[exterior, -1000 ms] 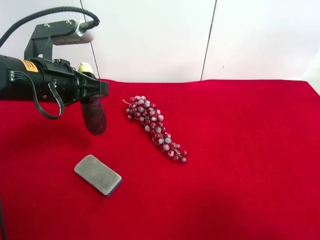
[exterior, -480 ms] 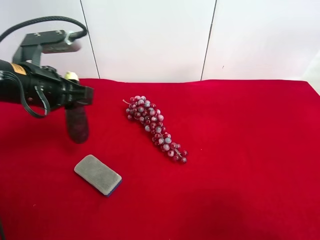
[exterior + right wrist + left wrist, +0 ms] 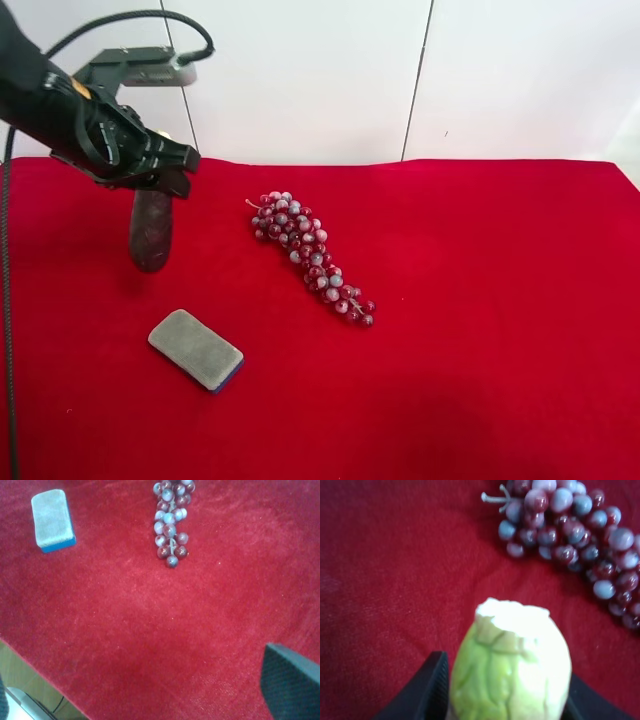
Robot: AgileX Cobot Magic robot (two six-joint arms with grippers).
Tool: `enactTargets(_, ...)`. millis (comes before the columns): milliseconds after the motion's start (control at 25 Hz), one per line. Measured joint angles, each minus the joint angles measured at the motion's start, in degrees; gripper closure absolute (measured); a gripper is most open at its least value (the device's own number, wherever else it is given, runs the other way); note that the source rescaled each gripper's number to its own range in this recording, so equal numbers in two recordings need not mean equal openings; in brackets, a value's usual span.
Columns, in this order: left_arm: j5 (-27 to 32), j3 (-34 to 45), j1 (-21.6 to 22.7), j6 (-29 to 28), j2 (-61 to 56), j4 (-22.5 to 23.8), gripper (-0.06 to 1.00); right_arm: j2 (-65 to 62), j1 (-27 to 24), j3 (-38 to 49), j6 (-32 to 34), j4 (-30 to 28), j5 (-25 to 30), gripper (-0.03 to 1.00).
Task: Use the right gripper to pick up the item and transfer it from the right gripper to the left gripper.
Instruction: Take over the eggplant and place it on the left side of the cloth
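**A:** Checking the eggplant first. Where is it?

**B:** Off the table. It hangs under the left gripper, which is clamped on its pale green cap end. The left wrist view shows that cap wedged between the black fingers. The dark body points down, with the long axis close to upright. The lower end appears clear of the red cloth.

**A:** And the right gripper?

**B:** Spread wide and holding nothing. One finger shows at the frame edge, with bare cloth across the gap. That arm is absent from the high view, so it is well apart from the eggplant.

**A:** Neighbours?

**B:** The grape bunch lies just beside, its stem end nearest the held piece. The grey sponge lies flat on the cloth, nearer the camera.

**A:** Judgement?

**B:** The handover reads as complete. Anything further depends on the left arm alone. If the eggplant is lowered as it hangs, the dark end would meet the cloth first and could tip toward the grapes.
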Motion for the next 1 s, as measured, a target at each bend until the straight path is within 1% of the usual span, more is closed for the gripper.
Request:
enactTargets(240, 5.5, -5.1, 0.0, 1.9, 9.0, 0.1, 0.93, 0.0, 0.0, 0.0, 0.0, 0.0, 0.0, -0.03)
enactTargets(400, 6.0, -7.2, 0.0, 3.1, 13.8, 0.1, 0.93, 0.0, 0.0, 0.0, 0.0, 0.0, 0.0, -0.03)
enactTargets(560, 6.0, -9.7, 0.0, 3.3, 16.1, -0.8, 0.93, 0.0, 0.0, 0.0, 0.0, 0.0, 0.0, -0.03)
enactTargets(680, 6.0, -11.8, 0.0, 5.1, 17.5, -3.5, 0.93, 0.0, 0.0, 0.0, 0.0, 0.0, 0.0, -0.03)
enactTargets(800, 6.0, -13.5, 0.0, 8.2, 19.4, -8.1, 0.93, 0.0, 0.0, 0.0, 0.0, 0.0, 0.0, -0.03)
enactTargets(920, 5.6, -14.5, 0.0, 11.2, 21.1, -11.7, 0.93, 0.0, 0.0, 0.0, 0.0, 0.0, 0.0, -0.03)
enactTargets(1000, 5.6, -15.3, 0.0, 12.2, 22.3, -12.7, 0.93, 0.0, 0.0, 0.0, 0.0, 0.0, 0.0, -0.03)
